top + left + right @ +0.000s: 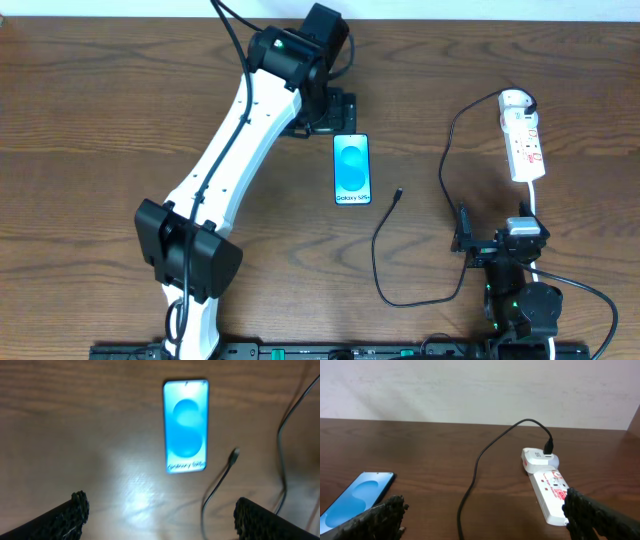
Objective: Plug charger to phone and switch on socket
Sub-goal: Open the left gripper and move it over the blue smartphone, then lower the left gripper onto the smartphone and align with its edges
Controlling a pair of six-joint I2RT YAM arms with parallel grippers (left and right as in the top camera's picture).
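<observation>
The phone [351,168] lies flat mid-table, blue screen up; it also shows in the left wrist view [185,426] and the right wrist view [355,498]. The charger's black cable [445,170] runs from the socket, loops near the front, and ends in a plug tip [398,193] lying right of the phone, apart from it; the tip also shows in the left wrist view [234,455]. The socket [524,137] is a white power strip at the right [547,487]. My left gripper [325,112] is open above the table behind the phone. My right gripper [497,243] is open, near the strip's front end.
A white cord [570,285] runs from the strip past my right arm's base. The wooden table [90,120] spreads wide to the left. A pale wall [470,385] stands behind the table.
</observation>
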